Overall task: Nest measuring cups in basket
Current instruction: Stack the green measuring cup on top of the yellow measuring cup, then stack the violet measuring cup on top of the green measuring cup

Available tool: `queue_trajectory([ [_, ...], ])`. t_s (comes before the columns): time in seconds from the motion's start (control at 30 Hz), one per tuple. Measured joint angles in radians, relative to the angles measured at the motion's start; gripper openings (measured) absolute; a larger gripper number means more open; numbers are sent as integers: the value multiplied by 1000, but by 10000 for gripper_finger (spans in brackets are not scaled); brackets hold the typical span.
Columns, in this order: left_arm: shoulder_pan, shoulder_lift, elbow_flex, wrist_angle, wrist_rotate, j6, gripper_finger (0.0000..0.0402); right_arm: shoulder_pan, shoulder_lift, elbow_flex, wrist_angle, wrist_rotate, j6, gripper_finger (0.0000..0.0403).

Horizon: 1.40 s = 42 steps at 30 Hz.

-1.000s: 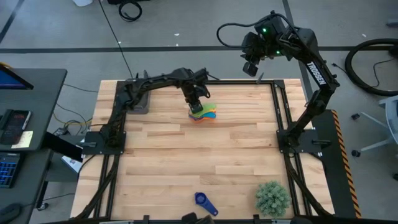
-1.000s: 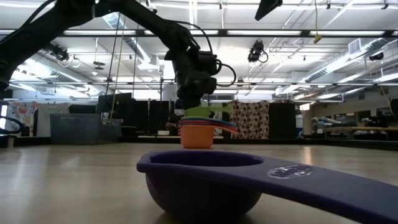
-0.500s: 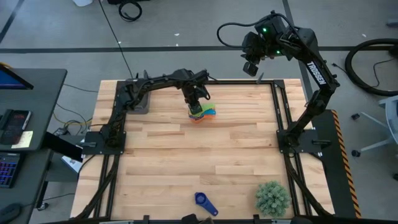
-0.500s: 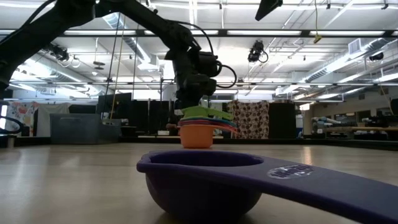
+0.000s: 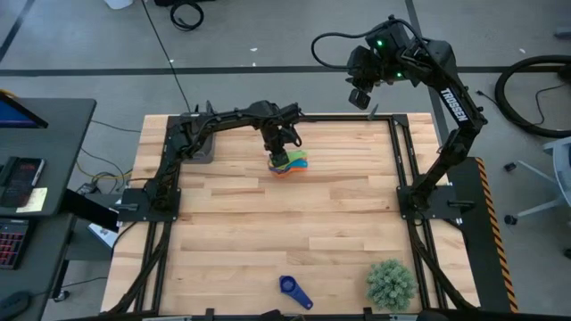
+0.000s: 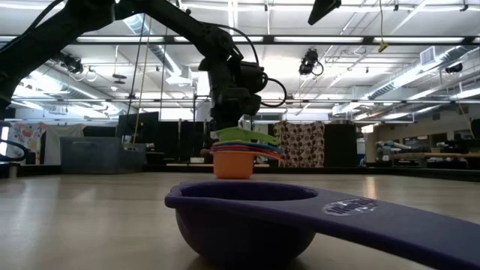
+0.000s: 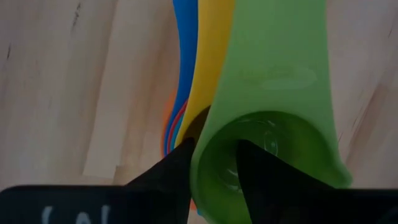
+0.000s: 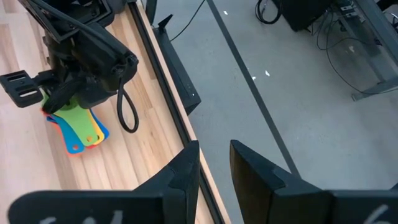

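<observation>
A nested stack of measuring cups point(image 5: 290, 161) sits on the far middle of the table, with an orange cup point(image 6: 232, 165) at the bottom and a green cup point(image 7: 273, 93) on top. Their handles fan out toward the right. My left gripper point(image 5: 284, 141) is above the stack, part open at the green cup. A dark blue cup point(image 5: 293, 289) rests on its bowl at the near edge. The dark grey basket point(image 5: 200, 148) lies by the far left corner, partly under the left arm. My right gripper point(image 5: 359, 96) is open, raised beyond the far right corner. My left gripper has let go of the green cup's bowl wall point(image 7: 202, 155), on the side away from the handle. One finger point(image 7: 264, 177) is inside the bowl and the other point(image 7: 165, 177) outside it. The fingers come from above, pointing down. The green cup sits in the stack point(image 6: 244, 154); I cannot tell whether the stack is off the table.
A spiky green plant ball point(image 5: 391, 283) stands at the near right corner. Black frame rails point(image 5: 406, 169) run along the table's left and right sides. Bare wood point(image 5: 285, 232) spreads between the stack and the dark blue cup.
The left gripper and the stack have shifted slightly toward the table's left. The gripper has opened, letting go of the green cup.
</observation>
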Motion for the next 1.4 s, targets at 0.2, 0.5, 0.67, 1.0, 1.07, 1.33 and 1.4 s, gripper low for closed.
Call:
queue_trajectory([
  [0.2,0,-1,0,-20,0,10,125,0,0,0,0,0,0,93],
  [0.5,0,-1,84,-77,-42,76,126,0,0,0,0,0,0,93],
  [0.67,0,-1,118,-91,-61,79,126,0,0,0,0,0,0,93],
  [1.0,22,-1,206,-155,-76,50,126,0,-1,0,-11,-25,0,93],
  [1.07,31,-1,249,-203,-75,36,126,0,-1,0,-15,-73,0,93],
  [1.33,53,-29,482,-423,-72,24,126,0,-1,0,-55,-133,3,93],
  [1.4,58,-93,432,-415,-60,14,126,0,-1,0,-77,-133,2,93],
])
